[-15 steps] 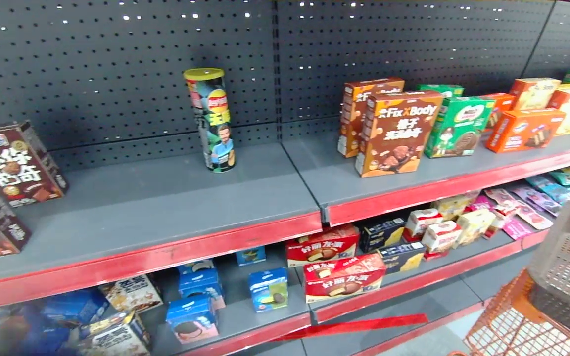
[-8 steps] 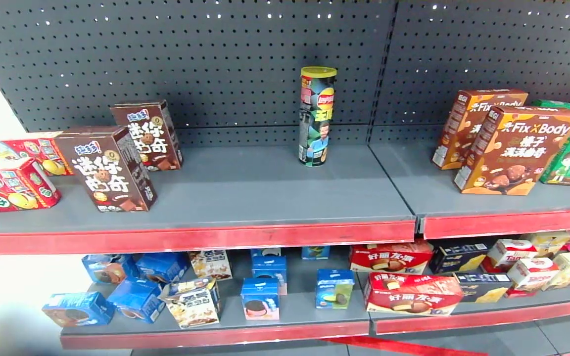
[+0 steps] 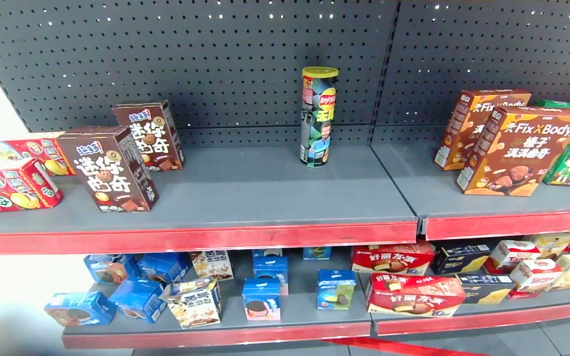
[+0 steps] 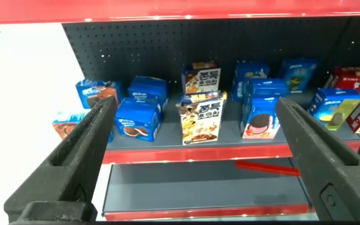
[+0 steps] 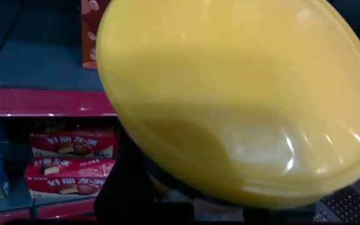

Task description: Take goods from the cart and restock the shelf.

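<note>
Shelf board (image 3: 245,193), grey with a red front lip (image 3: 191,237), carries a standing can (image 3: 319,116). The can is upright near the pegboard back (image 3: 215,59), just left of the seam (image 3: 394,183) where the next board begins. A wide stretch of grey board runs from that can to the brown boxes (image 3: 117,158) on the left. Another stretch reaches forward from the can to the lip. Right of the seam, the orange-brown boxes (image 3: 512,148) stand well apart from the can, the front one close to the lip.

The right gripper (image 5: 199,209) pinches a yellow-lidded can (image 5: 230,94) (its lid looms close before the wrist camera). It holds the can out in front of the shelf's red lip and the red boxes (image 5: 67,145) on the tier below. Its own parts show just as dark shapes under the lid.

The left gripper (image 4: 195,106) has its fingers (image 4: 80,156) spread wide and faces the lower tier. There, blue boxes (image 4: 136,115) sit near that tier's red edge (image 4: 199,152), and beneath lies a further grey board (image 4: 199,187).
</note>
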### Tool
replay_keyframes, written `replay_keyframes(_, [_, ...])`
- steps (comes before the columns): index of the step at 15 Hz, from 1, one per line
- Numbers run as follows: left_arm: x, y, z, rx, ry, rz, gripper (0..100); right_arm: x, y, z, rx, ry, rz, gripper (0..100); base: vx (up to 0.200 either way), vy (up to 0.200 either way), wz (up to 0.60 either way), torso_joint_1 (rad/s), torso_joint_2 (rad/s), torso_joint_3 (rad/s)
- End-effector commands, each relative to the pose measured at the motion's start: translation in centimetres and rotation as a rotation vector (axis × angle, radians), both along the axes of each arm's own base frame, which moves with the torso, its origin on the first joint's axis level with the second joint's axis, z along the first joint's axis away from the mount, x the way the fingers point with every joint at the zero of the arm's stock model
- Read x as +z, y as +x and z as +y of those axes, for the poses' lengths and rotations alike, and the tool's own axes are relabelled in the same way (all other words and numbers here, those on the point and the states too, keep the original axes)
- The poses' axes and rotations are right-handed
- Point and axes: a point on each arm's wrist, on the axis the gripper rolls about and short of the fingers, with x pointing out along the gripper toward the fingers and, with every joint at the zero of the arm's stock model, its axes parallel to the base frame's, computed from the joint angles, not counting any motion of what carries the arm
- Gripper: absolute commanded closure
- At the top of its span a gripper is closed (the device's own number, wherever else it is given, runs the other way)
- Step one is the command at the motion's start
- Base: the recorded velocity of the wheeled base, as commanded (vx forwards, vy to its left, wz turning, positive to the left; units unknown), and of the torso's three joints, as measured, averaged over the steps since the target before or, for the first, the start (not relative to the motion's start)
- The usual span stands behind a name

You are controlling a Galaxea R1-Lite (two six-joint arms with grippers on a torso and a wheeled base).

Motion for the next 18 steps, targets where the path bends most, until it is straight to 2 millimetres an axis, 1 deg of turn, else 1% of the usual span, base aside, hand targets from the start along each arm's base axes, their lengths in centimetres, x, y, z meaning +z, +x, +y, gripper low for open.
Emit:
replay_keyframes(1, [0.01,-0.01,0.00,0.001,0.000,-0.001,0,-0.01,-0.06,0.06,0.010,-0.002,-0.002,100,0.000,0.000,0.00,0.000,0.00,0.000])
replay_keyframes(6, [0.04,-0.02,-0.01,0.000,0.000,-0.001,0,0.03,-0.03,0.08,0.016,-0.009,0.000,100,0.000,0.000,0.00,0.000,0.00,0.000])
replay_keyframes(10, [0.01,-0.01,0.00,0.000,0.000,-0.001,0,0.08,-0.06,0.13,0.025,-0.015,-0.002,100,0.200,0.000,0.00,-0.002,0.00,0.006])
replay_keyframes(18, [0.01,-0.01,0.00,0.001,0.000,-0.001,0,0.02,-0.12,0.14,0.025,-0.014,-0.004,100,0.000,0.000,0.00,0.000,0.00,0.000])
